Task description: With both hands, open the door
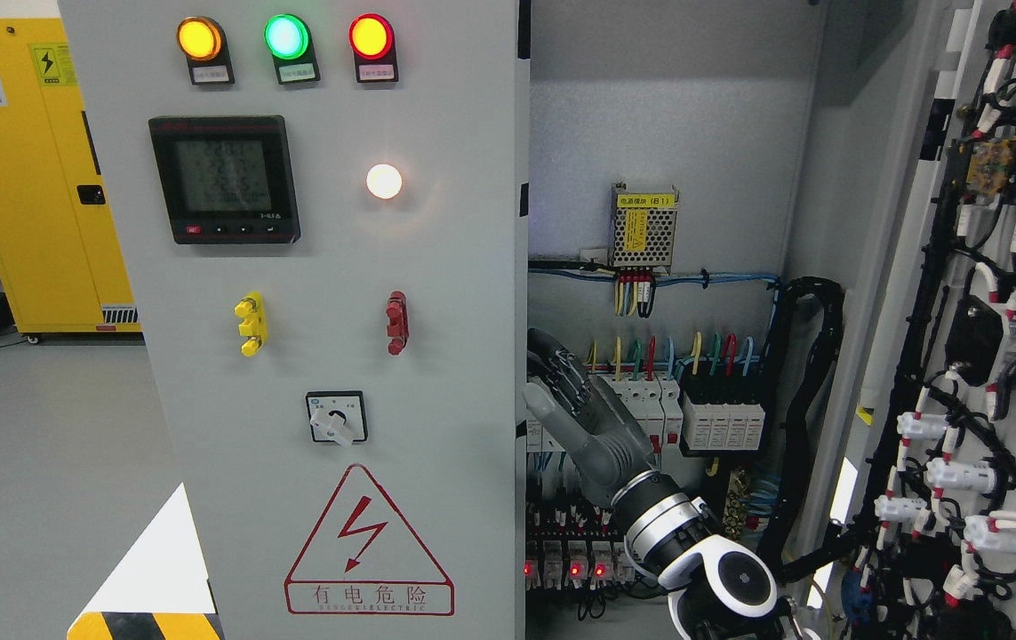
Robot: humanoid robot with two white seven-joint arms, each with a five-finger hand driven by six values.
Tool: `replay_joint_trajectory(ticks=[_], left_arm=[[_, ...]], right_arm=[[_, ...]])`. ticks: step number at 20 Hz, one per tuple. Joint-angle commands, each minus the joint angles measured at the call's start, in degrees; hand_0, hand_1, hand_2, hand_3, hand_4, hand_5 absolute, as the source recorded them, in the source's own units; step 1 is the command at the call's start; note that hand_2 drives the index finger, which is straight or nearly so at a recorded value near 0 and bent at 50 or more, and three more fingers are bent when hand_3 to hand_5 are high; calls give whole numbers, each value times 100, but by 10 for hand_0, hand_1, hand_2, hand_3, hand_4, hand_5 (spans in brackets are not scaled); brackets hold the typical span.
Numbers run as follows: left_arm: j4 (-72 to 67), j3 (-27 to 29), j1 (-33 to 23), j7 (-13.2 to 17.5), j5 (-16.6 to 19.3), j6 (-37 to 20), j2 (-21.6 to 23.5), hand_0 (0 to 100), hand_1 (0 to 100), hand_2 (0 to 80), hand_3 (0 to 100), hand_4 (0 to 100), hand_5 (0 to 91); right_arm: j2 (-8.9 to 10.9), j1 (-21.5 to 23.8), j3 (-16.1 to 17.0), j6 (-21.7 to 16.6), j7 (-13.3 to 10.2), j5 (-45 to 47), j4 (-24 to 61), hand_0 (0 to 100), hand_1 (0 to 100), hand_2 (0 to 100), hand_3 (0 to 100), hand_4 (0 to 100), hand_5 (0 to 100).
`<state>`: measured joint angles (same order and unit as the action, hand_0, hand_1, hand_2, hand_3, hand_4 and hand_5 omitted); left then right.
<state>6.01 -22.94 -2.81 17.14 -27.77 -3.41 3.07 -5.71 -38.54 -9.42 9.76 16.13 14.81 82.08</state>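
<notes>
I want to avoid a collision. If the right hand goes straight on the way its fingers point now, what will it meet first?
Probably the inner edge of the left door. The right hand points up and to the left, fingers stretched out close beside that edge. Depth is unclear, so it may instead pass behind the door into the cabinet.

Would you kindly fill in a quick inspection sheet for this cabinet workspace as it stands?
Surface: grey floor, bare where visible.
Job's things: left door shut, lamps lit; right door swung open, wiring on its inside.
Clutter: nothing seen.
Hands: right hand reaches to the left door's edge, fingers extended, holding nothing; left hand out of view.
Cables: black conduit loops inside the cabinet.
Surroundings: yellow cabinet behind.
</notes>
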Motion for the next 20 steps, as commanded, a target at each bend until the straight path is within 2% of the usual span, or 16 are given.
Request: replay_joint_trajectory(ticks=[1, 10, 13, 14, 20], left_arm=[[6, 0, 0, 0, 0, -2, -8, 120, 556, 0, 0, 0, 0], [6, 0, 0, 0, 0, -2, -8, 120, 556, 0, 0, 0, 0], [6, 0, 0, 0, 0, -2, -8, 120, 556, 0, 0, 0, 0], [6, 0, 0, 0, 0, -2, -8, 120, 556, 0, 0, 0, 0], [6, 0, 0, 0, 0, -2, -8, 120, 556, 0, 0, 0, 0]], right_arm=[[-9, -206, 98, -27, 13, 13, -368, 0, 500, 40, 0, 0, 0], [-18, -408, 107, 0, 39, 13, -483, 0, 500, 40, 0, 0, 0], [-18, -408, 142, 8, 530, 92, -482, 0, 500, 40, 0, 0, 0], [-18, -417, 186, 8, 593, 92, -491, 0, 500, 40, 0, 0, 0], [-9, -435, 265, 35, 646, 101, -622, 0, 500, 40, 0, 0, 0]])
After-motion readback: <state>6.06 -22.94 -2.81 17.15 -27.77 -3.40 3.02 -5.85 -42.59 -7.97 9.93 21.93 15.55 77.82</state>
